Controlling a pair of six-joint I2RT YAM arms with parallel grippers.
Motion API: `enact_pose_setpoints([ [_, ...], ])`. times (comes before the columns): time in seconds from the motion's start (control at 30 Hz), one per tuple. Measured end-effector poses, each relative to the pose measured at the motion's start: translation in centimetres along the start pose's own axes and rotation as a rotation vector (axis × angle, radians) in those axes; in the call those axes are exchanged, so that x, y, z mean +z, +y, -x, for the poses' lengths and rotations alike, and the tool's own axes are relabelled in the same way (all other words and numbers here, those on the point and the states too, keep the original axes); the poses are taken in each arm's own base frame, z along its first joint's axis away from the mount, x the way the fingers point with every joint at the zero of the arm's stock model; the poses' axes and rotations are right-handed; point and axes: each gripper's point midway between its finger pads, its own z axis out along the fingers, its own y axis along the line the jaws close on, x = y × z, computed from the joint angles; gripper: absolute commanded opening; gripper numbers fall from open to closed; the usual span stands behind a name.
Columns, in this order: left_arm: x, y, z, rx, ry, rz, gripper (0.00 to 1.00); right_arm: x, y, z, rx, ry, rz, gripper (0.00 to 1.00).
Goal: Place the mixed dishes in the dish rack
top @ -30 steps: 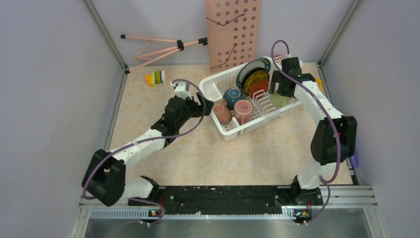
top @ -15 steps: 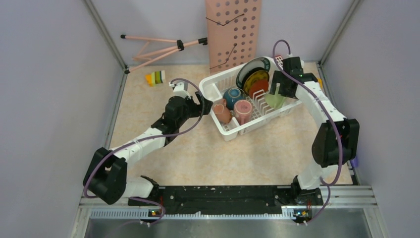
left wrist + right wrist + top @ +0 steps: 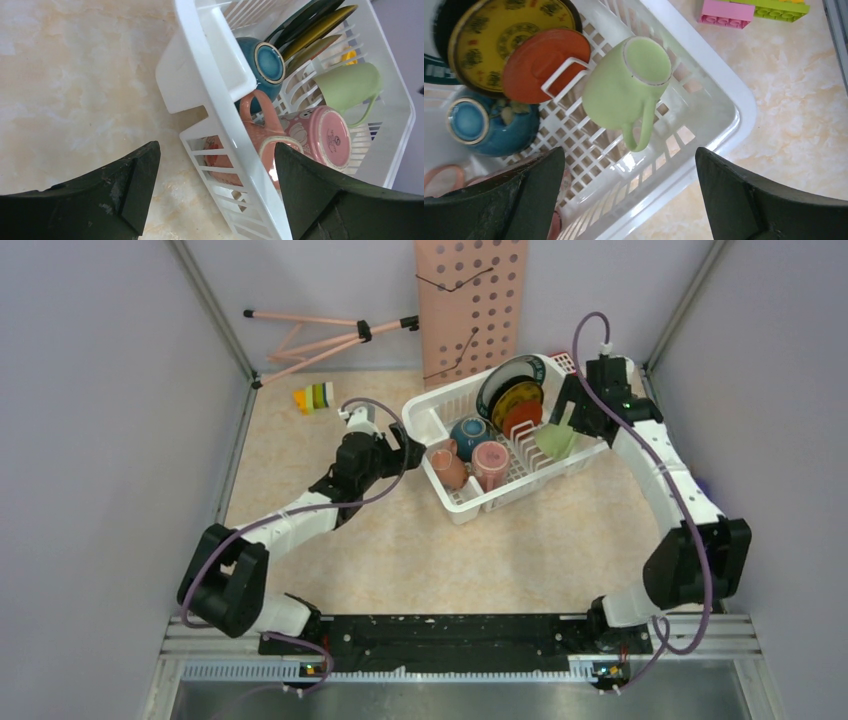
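The white dish rack (image 3: 521,488) stands at the back of the table, right of middle. In it stand a white plate with a dark rim (image 3: 505,378), a yellow plate (image 3: 517,397) and a red plate (image 3: 522,418). A teal bowl (image 3: 468,432), two pinkish cups (image 3: 447,468) (image 3: 490,462) and a light green mug (image 3: 553,443) lie in it too. My left gripper (image 3: 410,452) is open at the rack's left wall (image 3: 210,75), which shows between its fingers. My right gripper (image 3: 572,420) hangs open over the rack's right end, above the green mug (image 3: 624,85), holding nothing.
A pink perforated board (image 3: 470,305) leans on the back wall, with a pink tripod (image 3: 320,335) lying to its left. Small toy blocks (image 3: 313,397) sit at the back left, and more blocks (image 3: 726,12) lie just beyond the rack's right end. Walls close both sides.
My right gripper has drawn back up and to the right, off the green mug, which stays in the rack. My left gripper has sunk slightly at the rack's wall.
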Motion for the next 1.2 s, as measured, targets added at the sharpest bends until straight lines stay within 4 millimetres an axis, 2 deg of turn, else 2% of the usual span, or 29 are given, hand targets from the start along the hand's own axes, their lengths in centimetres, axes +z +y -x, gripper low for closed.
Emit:
enact_pose_setpoints([
  [0.13,0.9,1.1,-1.1,-0.033,0.033,0.03,0.87,-3.6,0.1,1.7,0.054,-0.113,0.069,0.98],
  [0.23,1.4,1.2,-1.3,-0.054,0.038,0.026,0.87,-6.0,0.1,2.5,0.087,-0.205,0.123,0.98],
  [0.3,1.7,1.3,-1.3,-0.069,0.039,0.027,0.87,-6.8,-0.2,2.4,0.096,-0.253,0.14,0.98],
  [0.4,1.8,1.5,-1.0,-0.084,0.03,0.032,0.91,-7.2,-1.4,0.5,0.087,-0.321,0.152,0.99],
  [0.53,0.8,2.7,0.4,-0.068,-0.031,0.077,0.95,-6.4,-3.7,-3.7,0.063,-0.44,0.154,0.99],
  [0.63,-2.2,4.7,2.5,-0.027,-0.145,0.163,0.95,-5.2,-5.9,-7.5,0.033,-0.517,0.128,0.99],
  [0.7,-4.3,6.2,4.5,-0.018,-0.241,0.217,0.95,-4.8,-6.7,-8.6,-0.001,-0.54,0.108,0.99],
  [0.77,-5.9,8.2,6.5,-0.029,-0.324,0.275,0.96,-4.9,-6.9,-8.2,-0.028,-0.567,0.097,0.99],
  [0.8,-6.6,10.1,7.4,-0.038,-0.368,0.327,0.96,-5.2,-6.9,-7.5,-0.032,-0.606,0.096,0.99],
  [0.9,-8.0,14.7,7.7,-0.029,-0.411,0.473,0.98,-5.4,-7.0,-6.9,-0.032,-0.679,0.096,0.99],
  [0.93,-8.6,16.3,7.1,-0.003,-0.41,0.531,0.98,-4.9,-7.2,-7.4,-0.036,-0.685,0.096,0.99],
  [1.0,-9.1,18.1,6.2,0.062,-0.387,0.603,0.98,-3.9,-7.5,-8.7,-0.043,-0.678,0.09,0.99],
  [1.1,-9.6,19.4,5.9,0.152,-0.36,0.669,0.99,-2.2,-8.0,-10.8,-0.054,-0.651,0.074,0.99],
  [1.2,-9.9,19.2,6.7,0.243,-0.377,0.663,0.99,-0.4,-8.3,-12.5,-0.084,-0.618,0.055,0.99],
])
